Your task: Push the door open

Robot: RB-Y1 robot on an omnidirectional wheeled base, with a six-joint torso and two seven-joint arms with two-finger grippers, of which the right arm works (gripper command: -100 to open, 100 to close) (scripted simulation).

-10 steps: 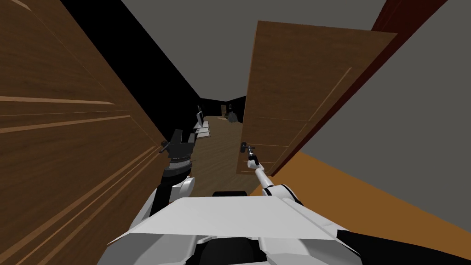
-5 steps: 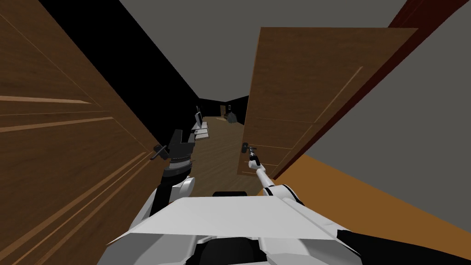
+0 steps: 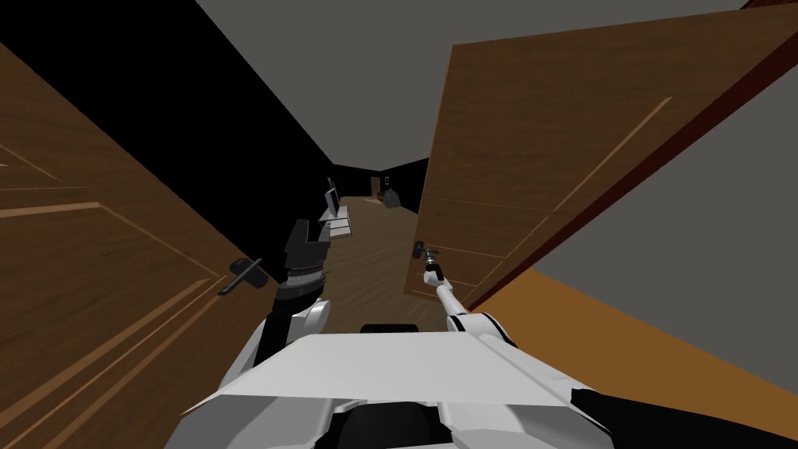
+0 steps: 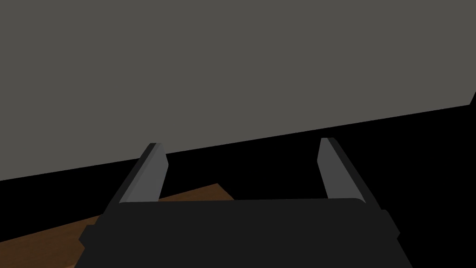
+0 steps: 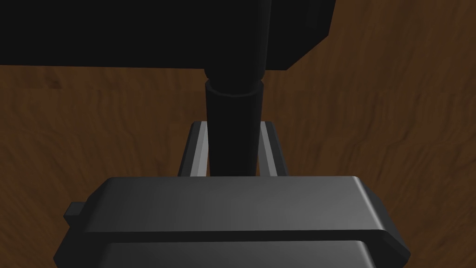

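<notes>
A brown panelled door (image 3: 545, 156) stands swung well open on the right, its edge facing the corridor. My right gripper (image 3: 421, 251) reaches out to the black door handle (image 5: 232, 125) and is shut on its stem, a finger pressing each side. The brown door face (image 5: 395, 116) fills the background just behind the handle. My left gripper (image 4: 241, 170) is open with nothing between its fingers, raised at the left of the corridor beside the other brown door (image 3: 93, 296), whose dark lever handle (image 3: 241, 274) is close to my left forearm.
Between the two doors a wood-floored corridor (image 3: 366, 257) runs ahead to small white furniture (image 3: 337, 218) and a dark object (image 3: 391, 199) at the far end. A black area lies left of the corridor. An orange-brown floor strip (image 3: 623, 343) and grey wall lie right.
The right door has swung further open with my right gripper still on its handle. I have moved forward: the left door and its lever have slid back and leftward past me.
</notes>
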